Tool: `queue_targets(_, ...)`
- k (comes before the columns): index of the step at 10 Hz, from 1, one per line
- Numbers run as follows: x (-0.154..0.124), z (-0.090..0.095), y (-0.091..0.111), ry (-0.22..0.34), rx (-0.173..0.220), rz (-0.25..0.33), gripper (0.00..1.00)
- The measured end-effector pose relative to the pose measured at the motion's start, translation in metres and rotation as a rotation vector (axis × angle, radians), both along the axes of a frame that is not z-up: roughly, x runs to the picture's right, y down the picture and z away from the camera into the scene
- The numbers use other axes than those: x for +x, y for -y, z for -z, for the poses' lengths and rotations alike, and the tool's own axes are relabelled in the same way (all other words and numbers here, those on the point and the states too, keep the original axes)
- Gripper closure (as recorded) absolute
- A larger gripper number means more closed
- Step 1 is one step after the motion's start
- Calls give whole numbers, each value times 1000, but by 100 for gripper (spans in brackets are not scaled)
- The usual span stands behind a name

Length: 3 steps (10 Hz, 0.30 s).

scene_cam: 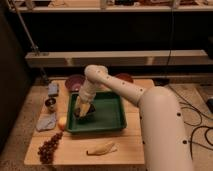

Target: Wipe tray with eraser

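While the arm [107, 85] reaches in from the near right side of the table [127, 147], the gripper [84, 111] sits low in the left part of the green tray [112, 120], close to the tray's left wall. A dark block under its tip seems to be the eraser [85, 114], held up above the tray floor. The eraser is already in the gripper, so no reach is needed; its long axis cannot be made out.

The stroke that matters is sideways. The left rim is just beside the eraser, so there is little room that way, while the tray floor lies open to the right and toward the near rim. A sweep rightward looks the natural next move.

Outside the tray, an orange fruit [62, 123] and a blue cloth [46, 121] lie just off its left edge, grapes [49, 147] and a banana [101, 148] in front, two bowls [74, 81] behind. All stand clear of a stroke kept within the rims.
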<state>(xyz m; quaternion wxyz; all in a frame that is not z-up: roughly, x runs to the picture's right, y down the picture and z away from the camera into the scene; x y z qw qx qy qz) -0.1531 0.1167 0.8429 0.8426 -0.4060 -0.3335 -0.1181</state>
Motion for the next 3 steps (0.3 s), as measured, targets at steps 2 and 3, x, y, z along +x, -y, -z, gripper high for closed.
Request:
queue_targets(2,8,3,-8,1,-20,-13,100)
queue_targets(3,5,3,-8,3,-20,-11,100)
